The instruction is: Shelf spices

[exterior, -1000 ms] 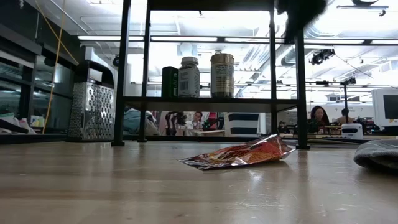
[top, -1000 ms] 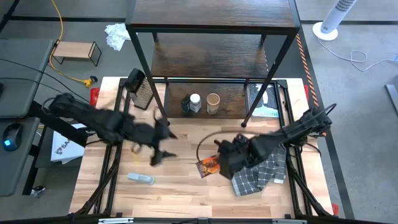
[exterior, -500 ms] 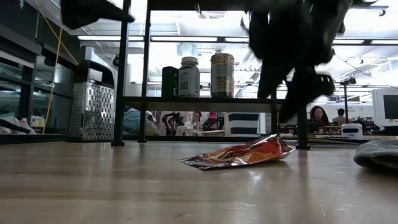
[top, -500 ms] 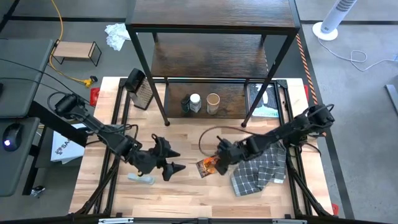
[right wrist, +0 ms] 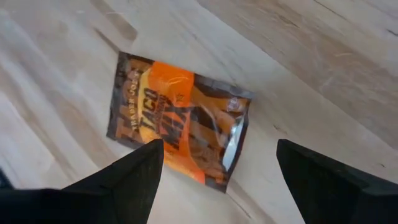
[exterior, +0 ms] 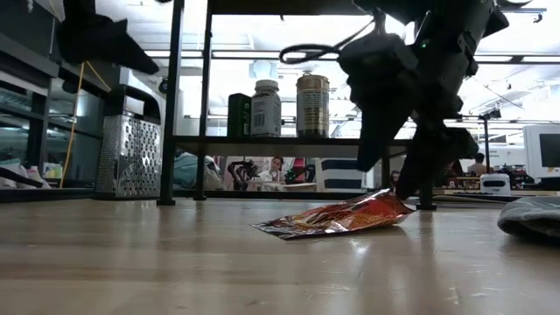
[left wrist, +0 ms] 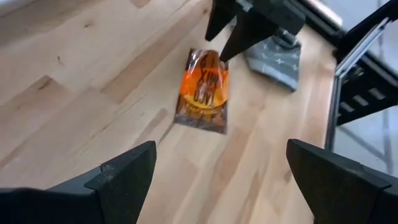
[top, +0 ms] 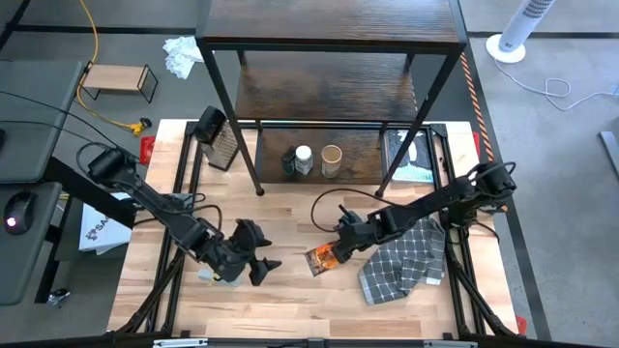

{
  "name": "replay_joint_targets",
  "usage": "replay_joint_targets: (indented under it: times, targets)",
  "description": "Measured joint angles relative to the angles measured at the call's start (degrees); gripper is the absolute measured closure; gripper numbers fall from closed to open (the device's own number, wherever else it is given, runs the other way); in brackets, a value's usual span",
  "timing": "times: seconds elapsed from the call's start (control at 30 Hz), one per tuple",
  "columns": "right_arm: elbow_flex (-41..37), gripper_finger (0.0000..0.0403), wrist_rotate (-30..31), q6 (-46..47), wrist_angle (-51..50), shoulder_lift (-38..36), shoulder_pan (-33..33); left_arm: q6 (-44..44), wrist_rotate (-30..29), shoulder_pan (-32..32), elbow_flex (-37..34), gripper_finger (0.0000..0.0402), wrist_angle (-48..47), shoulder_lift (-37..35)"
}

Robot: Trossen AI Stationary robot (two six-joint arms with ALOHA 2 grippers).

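Here the right gripper (top: 336, 246) hangs over the taco seasoning packet (top: 323, 258), which lies flat on the table (top: 290, 309) near the middle of its front half, beside a checked cloth (top: 401, 266). Its fingers (right wrist: 134, 177) are spread wide on either side of the packet, holding nothing, seemingly lined up for a pinch. The left gripper (top: 259, 250) is still moving over the table just left of the middle, also wide open and empty. Three jars already stand on the shelf's (top: 329, 19) lowest board: a dark jar (exterior: 239, 115), a white-capped jar (exterior: 266, 108) and a tan-lidded jar (exterior: 312, 105). The low view shows the packet's crumpled end lifting off the wood, which the overhead view hides; the right wrist view alone reads its label.
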Motion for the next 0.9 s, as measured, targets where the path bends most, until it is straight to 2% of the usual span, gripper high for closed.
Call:
replay_joint_targets:
  times: [0.17, 0.3, 0.5, 0.77, 0.9]
  targets:
    - [0.0, 0.0098, -1.12, 0.42, 3.04, 2.33, -0.04, -1.22, 1.85, -0.09, 0.0, 0.0048, 1.94, 4.16]
    - [0.0, 0.0122, -2.13, 0.96, 4.93, 3.1, 0.21, -3.31, 4.02, -0.64, 0.0, 0.0048, 4.97, 7.5]
    - [0.0, 0.0216, -1.43, 1.18, 3.54, 3.1, 0.24, -5.79, 3.79, -2.1, 0.04, 0.0048, 8.12, 10.32]
    - [0.0, 0.0381, -0.47, -1.54, 5.05, 2.84, 0.61, -7.94, -3.07, -3.26, 0.04, 0.0048, 6.07, 9.54]
    - [0.02, 0.0394, -0.84, -2.62, 5.68, 2.22, 1.38, -9.73, -8.94, -3.48, 0.04, 0.0048, 2.93, 6.11]
